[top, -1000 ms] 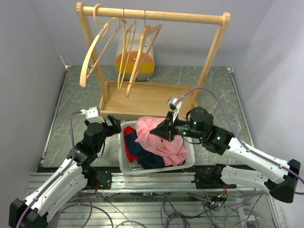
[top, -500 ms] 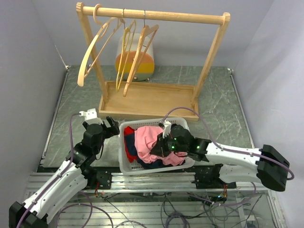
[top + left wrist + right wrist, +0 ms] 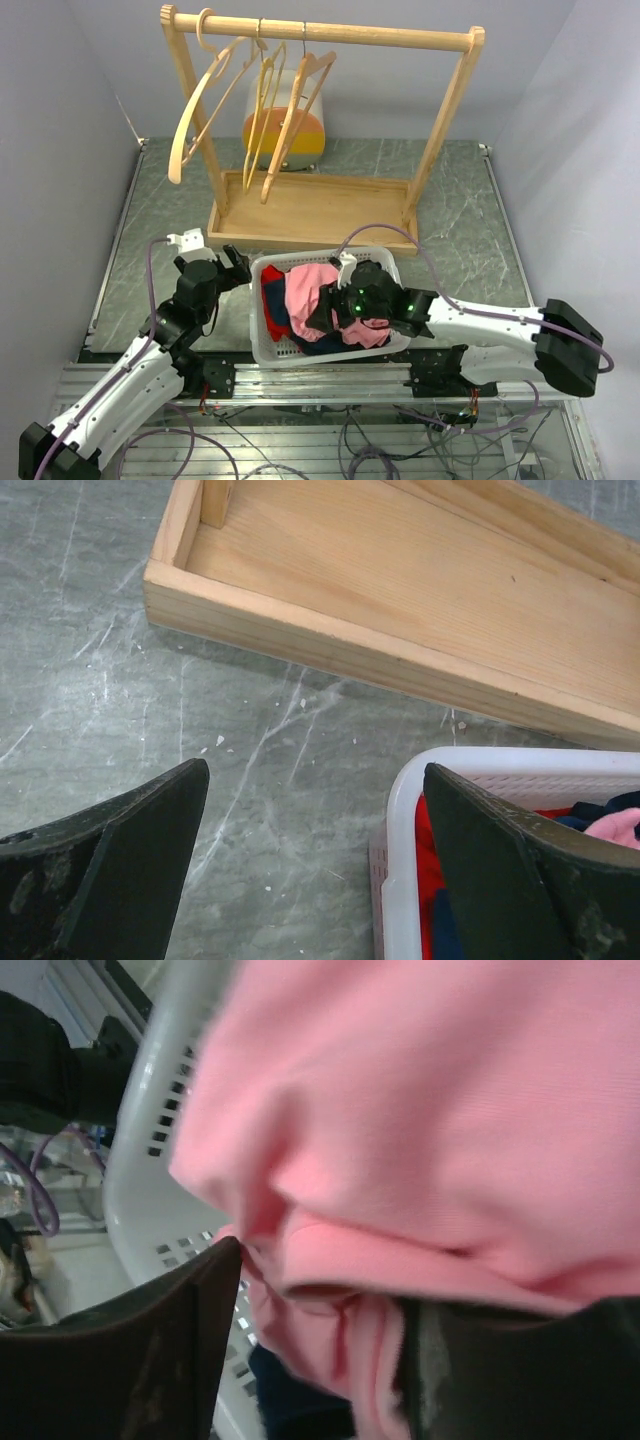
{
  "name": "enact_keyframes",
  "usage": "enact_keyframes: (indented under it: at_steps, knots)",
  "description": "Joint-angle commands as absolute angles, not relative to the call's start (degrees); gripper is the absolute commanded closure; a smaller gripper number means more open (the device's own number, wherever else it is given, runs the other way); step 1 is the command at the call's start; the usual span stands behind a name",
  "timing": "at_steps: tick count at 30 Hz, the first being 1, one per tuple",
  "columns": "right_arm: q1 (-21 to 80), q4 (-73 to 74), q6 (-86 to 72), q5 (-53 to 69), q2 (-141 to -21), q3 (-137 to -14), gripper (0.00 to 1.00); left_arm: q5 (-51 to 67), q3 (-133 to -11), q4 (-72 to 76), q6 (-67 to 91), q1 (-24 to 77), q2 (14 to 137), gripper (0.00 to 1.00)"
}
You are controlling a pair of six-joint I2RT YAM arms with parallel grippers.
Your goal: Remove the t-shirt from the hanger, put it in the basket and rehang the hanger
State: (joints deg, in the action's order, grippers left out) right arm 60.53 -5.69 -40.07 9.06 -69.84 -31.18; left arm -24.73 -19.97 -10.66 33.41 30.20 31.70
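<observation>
The pink t-shirt [image 3: 303, 290] lay bunched in the white basket [image 3: 262, 345], on top of red and dark blue clothes. No hanger was seen inside it. The right tool [image 3: 330, 310] was low in the basket, at 3 o'clock from the shirt. In its wrist view a thick fold of pink cloth filled the gap between the fingers, but it was opening to let go of the shirt. The left tool [image 3: 232, 262] was spread wide and held nothing, at 9 o'clock from the basket, above the bench [image 3: 470, 200]. At 12 o'clock three wooden hangers [image 3: 200, 105] hung bare on the rack [image 3: 320, 30]. I judged the task nearly done; only letting go was left.
</observation>
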Motion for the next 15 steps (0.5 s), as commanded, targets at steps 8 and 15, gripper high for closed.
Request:
enact_keyframes:
  at_steps: [8, 15]
  knots:
    - [61.35, 19.64, -31.59, -4.60, -58.62, -43.99, 0.12, -26.72, -22.59, -11.16, 34.28, 29.88, 32.78, 0.06]
    - [61.34, 25.66, -32.28, -11.02, -54.22, -46.00, 0.11, -26.68, -21.64, -10.62, 35.24, 29.84, 29.74, 0.00]
